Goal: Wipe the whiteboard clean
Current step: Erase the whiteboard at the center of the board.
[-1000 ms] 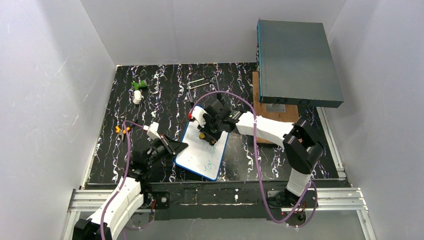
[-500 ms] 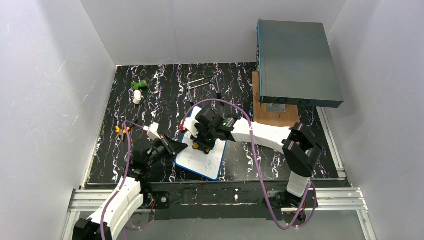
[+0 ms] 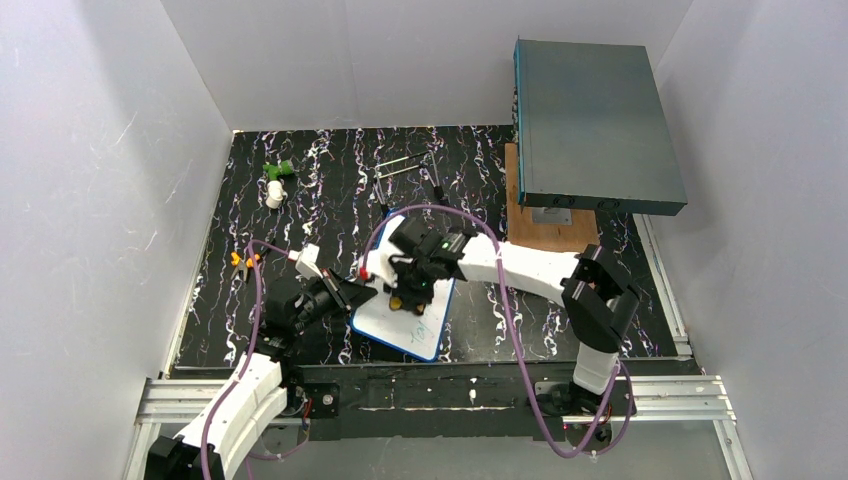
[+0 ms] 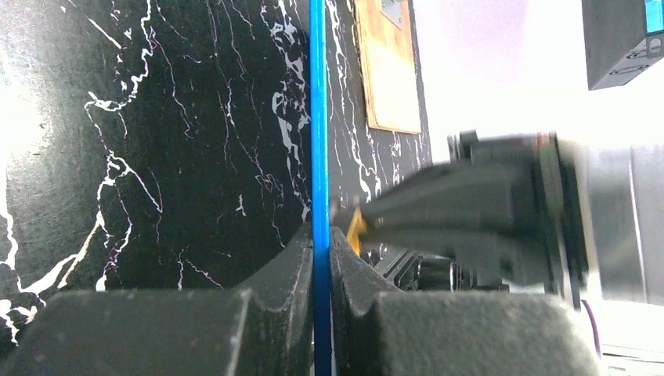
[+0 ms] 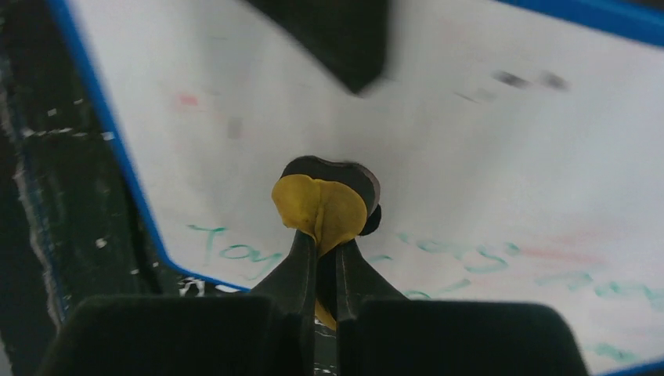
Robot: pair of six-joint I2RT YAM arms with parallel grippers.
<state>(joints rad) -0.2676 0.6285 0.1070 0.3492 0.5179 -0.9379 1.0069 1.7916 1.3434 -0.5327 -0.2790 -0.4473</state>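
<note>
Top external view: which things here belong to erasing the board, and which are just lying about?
In the job:
- whiteboard
- yellow wiping pad, held in the right gripper
- left gripper, shut on the whiteboard's blue edge

Lying about:
- grey-teal box
- wooden board below it
- green-and-white item, far left
- small orange item
- metal rods at the back

The whiteboard [image 3: 400, 322] is white, blue-framed, with green writing; the pad [image 5: 319, 207] is yellow, the table [image 3: 330, 190] black with white veins.

right claw [image 3: 405, 297] | slid with yellow pad [image 5: 319, 207] down the whiteboard [image 3: 415, 326] | now over its near half
</note>
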